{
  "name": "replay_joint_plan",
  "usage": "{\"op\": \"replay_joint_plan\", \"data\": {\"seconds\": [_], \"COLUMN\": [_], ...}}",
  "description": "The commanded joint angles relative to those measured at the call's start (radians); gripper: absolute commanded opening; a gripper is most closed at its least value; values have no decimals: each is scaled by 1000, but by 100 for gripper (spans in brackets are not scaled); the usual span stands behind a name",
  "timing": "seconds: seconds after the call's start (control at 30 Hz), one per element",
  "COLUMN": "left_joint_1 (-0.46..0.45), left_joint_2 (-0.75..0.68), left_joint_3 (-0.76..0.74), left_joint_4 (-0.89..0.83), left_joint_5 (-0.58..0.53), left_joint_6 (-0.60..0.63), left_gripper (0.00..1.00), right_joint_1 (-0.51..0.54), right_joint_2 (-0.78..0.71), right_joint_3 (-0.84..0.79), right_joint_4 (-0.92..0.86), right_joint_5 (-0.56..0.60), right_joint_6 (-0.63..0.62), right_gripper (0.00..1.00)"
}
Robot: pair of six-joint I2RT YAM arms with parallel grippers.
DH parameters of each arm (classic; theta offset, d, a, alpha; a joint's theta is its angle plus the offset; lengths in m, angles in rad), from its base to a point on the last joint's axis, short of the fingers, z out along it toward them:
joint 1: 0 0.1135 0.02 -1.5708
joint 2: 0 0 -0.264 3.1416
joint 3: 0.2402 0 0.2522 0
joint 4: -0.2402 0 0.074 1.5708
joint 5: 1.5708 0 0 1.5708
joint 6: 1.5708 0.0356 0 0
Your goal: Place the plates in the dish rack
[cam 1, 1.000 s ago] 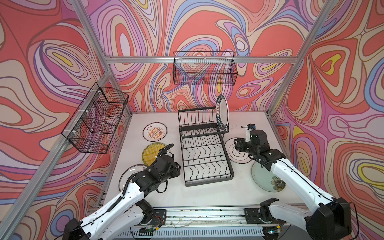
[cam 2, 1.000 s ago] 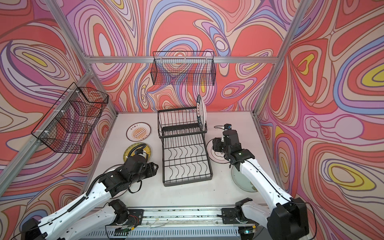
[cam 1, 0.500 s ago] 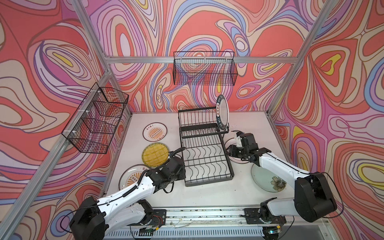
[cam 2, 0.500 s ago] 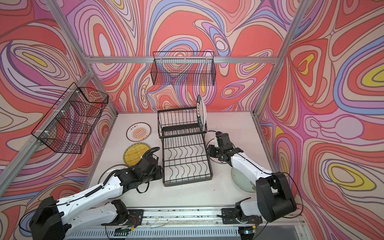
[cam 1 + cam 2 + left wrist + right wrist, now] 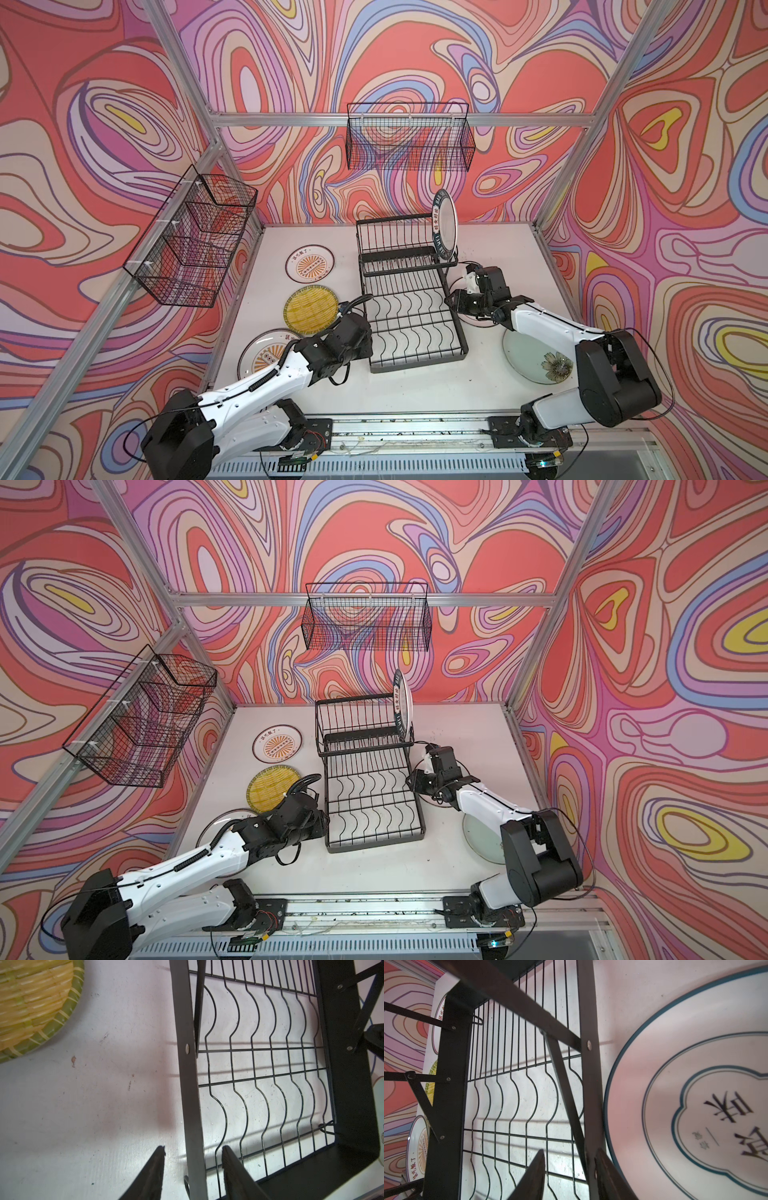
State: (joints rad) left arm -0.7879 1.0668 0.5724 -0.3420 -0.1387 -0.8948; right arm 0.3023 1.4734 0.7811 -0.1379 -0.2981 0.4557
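Observation:
The black wire dish rack [image 5: 411, 316] lies mid-table, and a dark-lettered plate [image 5: 445, 226] stands upright in its raised tier. A sunburst plate [image 5: 309, 266], a yellow woven plate [image 5: 311, 311] and a second sunburst plate [image 5: 262, 357] lie flat to its left. The cloud-outline plate [image 5: 695, 1095] and the green floral plate [image 5: 536, 357] lie to its right. My left gripper [image 5: 192, 1148] is open astride the rack's left rail [image 5: 188, 1064]. My right gripper [image 5: 570, 1150] is open astride the right rail [image 5: 589, 1064], its outer finger close against the rail.
Fine-mesh black baskets hang on the left wall [image 5: 195, 241] and the back wall [image 5: 409, 137]. Aluminium frame posts bound the table. The arms' base rail [image 5: 415, 428] runs along the front edge. My left arm covers part of the near sunburst plate.
Both grippers have come in to the rack, the left from the yellow plate, the right from over the cloud-outline plate. Their jaws have narrowed around the side rails. The rack has not moved.

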Motion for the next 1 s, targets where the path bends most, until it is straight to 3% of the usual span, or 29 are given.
{"op": "replay_joint_plan", "data": {"seconds": [0.0, 0.97], "left_joint_1": [-8, -11], "left_joint_2": [16, 157], "left_joint_3": [-22, 10], "left_joint_4": [38, 153], "left_joint_5": [2, 15], "left_joint_6": [-23, 33], "left_gripper": [48, 43], "right_joint_1": [1, 2], "right_joint_2": [28, 152], "right_joint_3": [-1, 62], "right_joint_4": [43, 158], "right_joint_5": [-28, -71], "right_joint_6": [10, 64], "right_gripper": [39, 27]}}
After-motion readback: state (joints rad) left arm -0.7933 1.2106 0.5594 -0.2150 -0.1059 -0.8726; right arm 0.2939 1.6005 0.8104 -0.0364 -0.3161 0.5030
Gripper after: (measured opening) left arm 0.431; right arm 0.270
